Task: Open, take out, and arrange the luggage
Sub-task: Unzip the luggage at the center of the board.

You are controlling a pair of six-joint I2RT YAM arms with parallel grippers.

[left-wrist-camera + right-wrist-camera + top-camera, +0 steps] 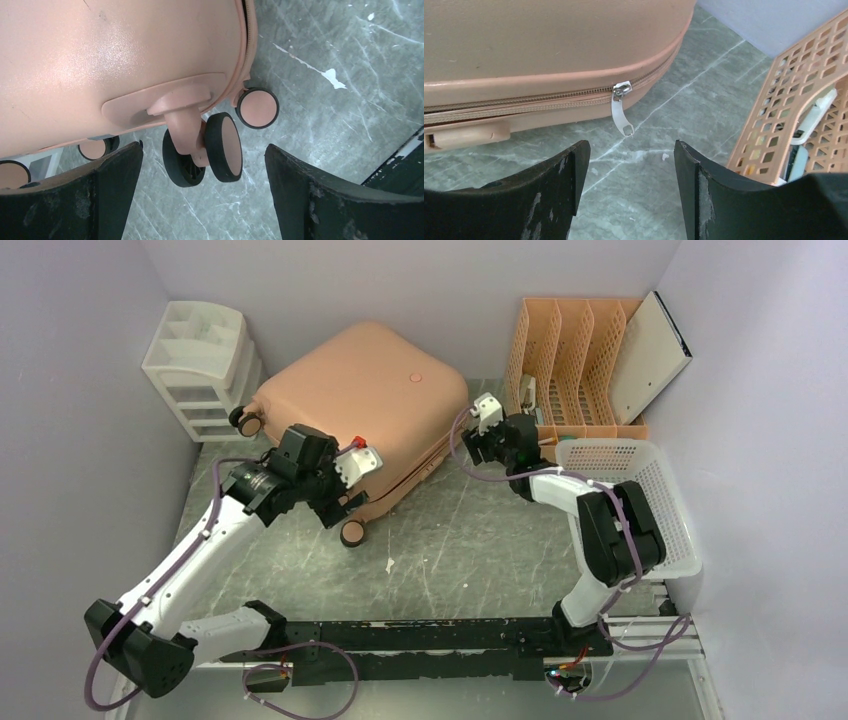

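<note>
**Pink luggage [360, 390] shut on a scuffed desk [450, 540]**

Grey-green marbled surface, scratched and flecked white, boxed in by pale lilac walls [400, 280]. Luggage lying flat toward the rear left, just beside a white drawer unit [205, 365]. Orange file rack [570, 350] and white basket [640, 500] at right. Left pincer [202, 146] wide either side of a spinner wheel [225, 145], not touching it. Right pincer [630, 147] parted, empty, near the zip pull [620, 107].
</note>
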